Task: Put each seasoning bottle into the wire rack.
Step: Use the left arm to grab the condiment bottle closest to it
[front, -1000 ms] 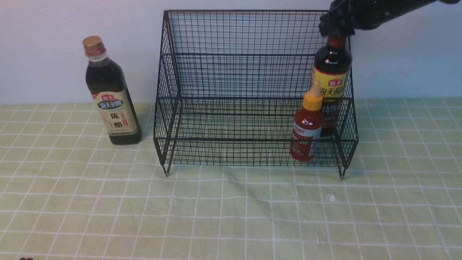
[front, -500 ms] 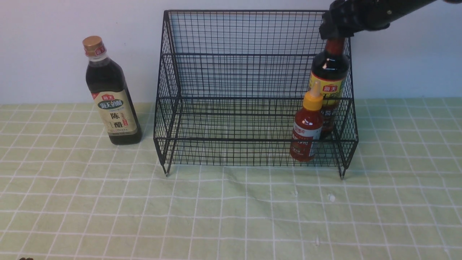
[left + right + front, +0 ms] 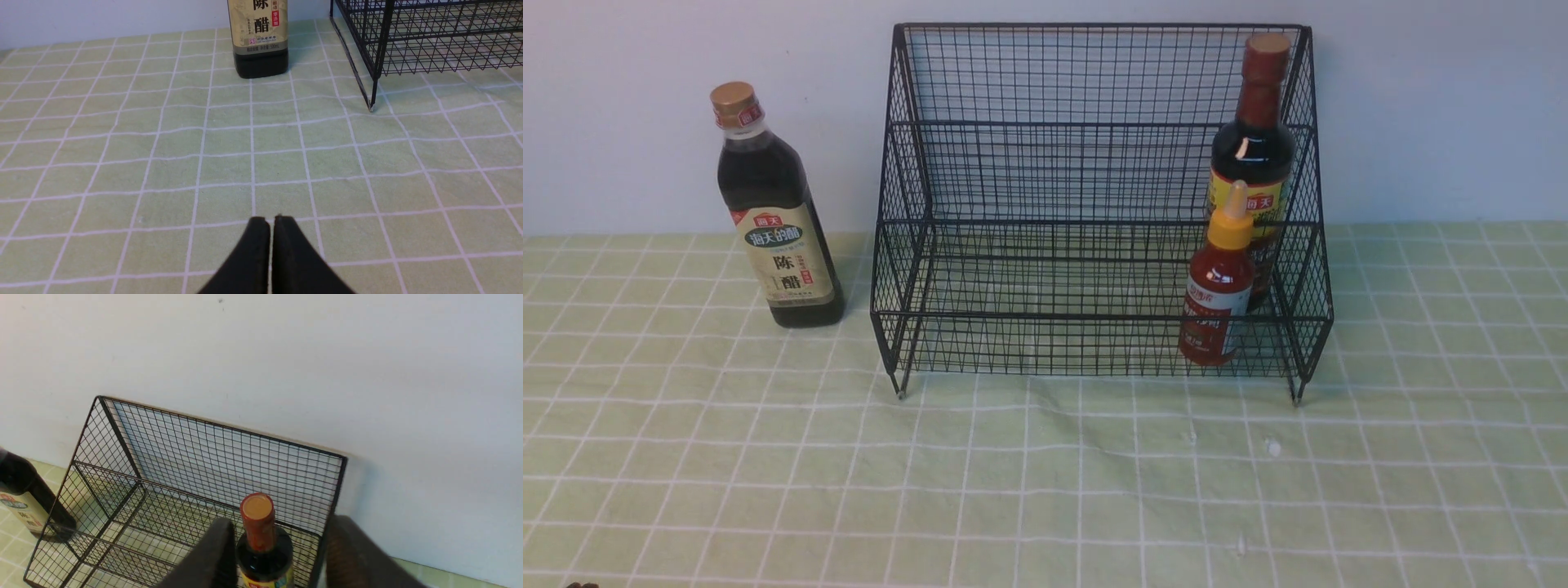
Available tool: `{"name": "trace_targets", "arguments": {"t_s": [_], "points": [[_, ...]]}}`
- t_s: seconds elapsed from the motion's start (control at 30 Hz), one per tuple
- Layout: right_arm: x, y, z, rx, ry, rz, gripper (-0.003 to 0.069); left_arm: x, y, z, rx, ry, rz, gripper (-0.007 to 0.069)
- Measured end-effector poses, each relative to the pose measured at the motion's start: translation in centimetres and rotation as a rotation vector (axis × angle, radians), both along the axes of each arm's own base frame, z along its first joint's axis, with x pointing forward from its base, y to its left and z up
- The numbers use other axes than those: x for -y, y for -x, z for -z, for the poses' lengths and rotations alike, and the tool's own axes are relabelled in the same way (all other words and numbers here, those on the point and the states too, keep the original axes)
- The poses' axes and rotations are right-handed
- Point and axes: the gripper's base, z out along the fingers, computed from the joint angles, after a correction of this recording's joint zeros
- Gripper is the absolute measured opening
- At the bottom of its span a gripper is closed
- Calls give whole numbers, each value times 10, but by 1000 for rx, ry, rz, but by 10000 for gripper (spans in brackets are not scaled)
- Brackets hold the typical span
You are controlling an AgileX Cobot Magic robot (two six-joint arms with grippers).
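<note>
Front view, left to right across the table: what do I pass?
Gold-capped dark bottle → wire rack. The small red bottle and the maroon-capped bottle both stand at the rack's right end and overlap, red one in front, so they are left unordered.

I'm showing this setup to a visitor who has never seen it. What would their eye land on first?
The big black wire rack dominates the middle of the green checked cloth. At its right end stand a tall maroon-capped bottle and, in front of it, a small red bottle with a yellow nozzle. Left of the rack, a gold-capped dark bottle stands alone on the cloth.
</note>
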Motion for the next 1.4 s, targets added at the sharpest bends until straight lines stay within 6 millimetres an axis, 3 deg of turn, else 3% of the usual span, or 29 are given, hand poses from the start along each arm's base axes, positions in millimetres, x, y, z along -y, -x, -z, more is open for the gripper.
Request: {"name": "trace_targets", "arguments": {"t_s": [0.1, 0.2, 0.27, 0.33, 0.43, 0.57, 0.6, 0.67, 0.7, 0.83, 1.2, 1.4], "points": [[16, 61, -21, 64, 1, 35, 46, 0, 0, 0, 0, 0, 0, -6], [31, 123, -24, 142, -20, 53, -3, 0, 0, 0, 0, 0, 0, -6], [37, 151, -19, 190, -35, 57, -10, 0, 0, 0, 0, 0, 0, -6], [47, 196, -1, 291, -73, 63, -12, 0, 0, 0, 0, 0, 0, -6], [57, 239, 31, 451, -126, 75, -13, 0, 0, 0, 0, 0, 0, -6], [64, 270, 73, 607, -213, 82, -13, 0, 0, 0, 0, 0, 0, -6], [66, 279, 99, 657, -268, 83, -15, 0, 0, 0, 0, 0, 0, -6], [66, 283, 112, 681, -297, 83, -15, 0, 0, 0, 0, 0, 0, -6], [65, 277, 134, 667, -310, 84, -15, 0, 0, 0, 0, 0, 0, -6], [62, 260, 172, 595, -298, 91, -15, 0, 0, 0, 0, 0, 0, -6], [57, 223, 228, 455, -155, 126, -15, 0, 0, 0, 0, 0, 0, -6], [56, 200, 280, 321, -71, 196, -15, 0, 0, 0, 0, 0, 0, -6]]}}
